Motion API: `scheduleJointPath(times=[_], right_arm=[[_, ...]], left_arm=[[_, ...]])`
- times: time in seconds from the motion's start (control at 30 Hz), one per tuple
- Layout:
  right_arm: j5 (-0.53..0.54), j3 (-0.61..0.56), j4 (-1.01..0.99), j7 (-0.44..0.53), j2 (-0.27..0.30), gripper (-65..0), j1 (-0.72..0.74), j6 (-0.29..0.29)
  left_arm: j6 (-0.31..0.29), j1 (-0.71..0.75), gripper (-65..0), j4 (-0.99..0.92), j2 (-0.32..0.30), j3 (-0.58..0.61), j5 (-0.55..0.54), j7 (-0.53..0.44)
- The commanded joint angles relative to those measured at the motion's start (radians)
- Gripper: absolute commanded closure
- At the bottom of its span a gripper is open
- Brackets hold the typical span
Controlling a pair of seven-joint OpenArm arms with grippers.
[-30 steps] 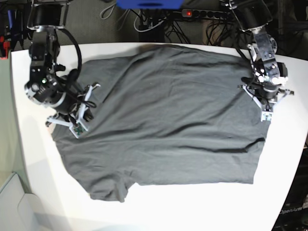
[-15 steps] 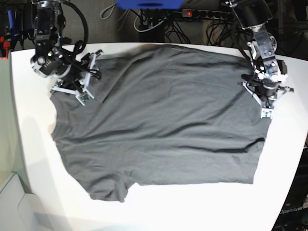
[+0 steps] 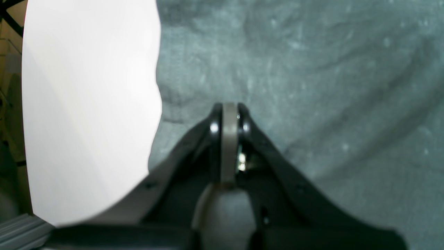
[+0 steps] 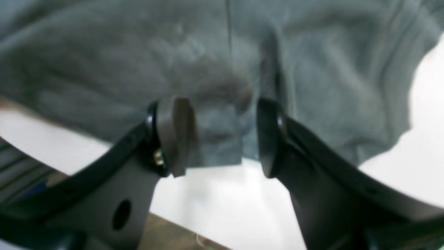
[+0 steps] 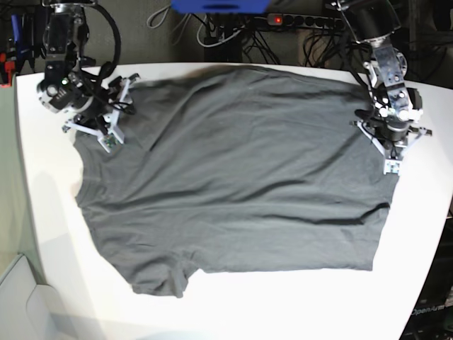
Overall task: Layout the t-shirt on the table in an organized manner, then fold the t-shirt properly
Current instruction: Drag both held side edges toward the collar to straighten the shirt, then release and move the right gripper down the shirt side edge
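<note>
Shirt: the t-shirt [image 5: 241, 177] is lying spread out flat on the table [image 5: 49, 234] — dark grey, with soft wrinkles running across it. One sleeve is sticking out near the bottom left of the base view.

Table: it is showing white all around the cloth, with more bare room on the left and at the bottom.

Left gripper: the left gripper [image 5: 389, 142] is sitting at the right edge of the shirt in the base view. Its jaws are pressing tight together in the left wrist view [image 3: 229, 118]. Grey cloth is lying right under the tips, but I cannot tell if any of it is pinched between them.

Right gripper: the right gripper [image 5: 106, 124] is hanging over the top left corner of the shirt in the base view. Its jaws are standing apart in the right wrist view [image 4: 222, 139] — nothing is being squeezed. A small folded bit of the shirt's edge is showing in the gap between them, with white table just below it.
</note>
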Motion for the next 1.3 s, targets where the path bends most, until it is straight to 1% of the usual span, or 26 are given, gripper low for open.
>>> scheduleJointPath(times=[0.0, 0.17, 0.23, 0.3, 0.43, 0.5, 0.63, 0.9, 1.1, 1.27], right_arm=[[0.009, 0.005, 0.011, 0.013, 0.010, -32.0, 0.000, -0.001], [0.011, 0.002, 0.016, 0.017, 0.008, -31.5, -0.038, -0.001], [0.011, 0.002, 0.016, 0.017, 0.007, -28.8, -0.040, -0.001], [0.011, 0.002, 0.013, 0.017, 0.005, -22.4, -0.041, -0.001], [0.009, 0.006, 0.017, 0.016, 0.004, -5.9, -0.058, -0.001], [0.009, 0.002, 0.017, 0.014, 0.004, 0.0, -0.060, -0.001], [0.009, 0.009, 0.023, 0.014, 0.004, 0.0, -0.078, -0.001], [0.009, 0.011, 0.237, 0.006, 0.002, 0.0, -0.179, -0.001], [0.011, 0.011, 0.254, 0.006, 0.002, 0.0, -0.216, -0.001], [0.012, 0.008, 0.257, 0.006, 0.005, 0.0, -0.279, -0.001]], left_arm=[[0.002, -0.012, -0.2, 0.012, -0.011, 0.001, 0.000, -0.013], [0.002, -0.012, -0.2, 0.012, -0.011, 0.001, -0.001, -0.013], [0.002, -0.012, -0.2, 0.012, -0.011, 0.001, -0.001, -0.013], [0.002, -0.012, -0.2, 0.012, -0.010, 0.001, -0.001, -0.013], [0.002, -0.012, -0.2, 0.012, -0.010, 0.001, -0.001, -0.013], [0.002, -0.012, -0.2, 0.012, -0.010, 0.001, -0.001, -0.013], [0.002, -0.012, -0.2, -0.004, -0.010, 0.002, -0.001, -0.014], [0.002, -0.013, -0.2, -0.046, -0.010, 0.002, -0.001, -0.014], [0.002, -0.021, -0.2, -0.084, -0.011, 0.008, -0.001, -0.017], [0.002, -0.020, -0.2, -0.147, -0.011, 0.004, -0.001, -0.106]])
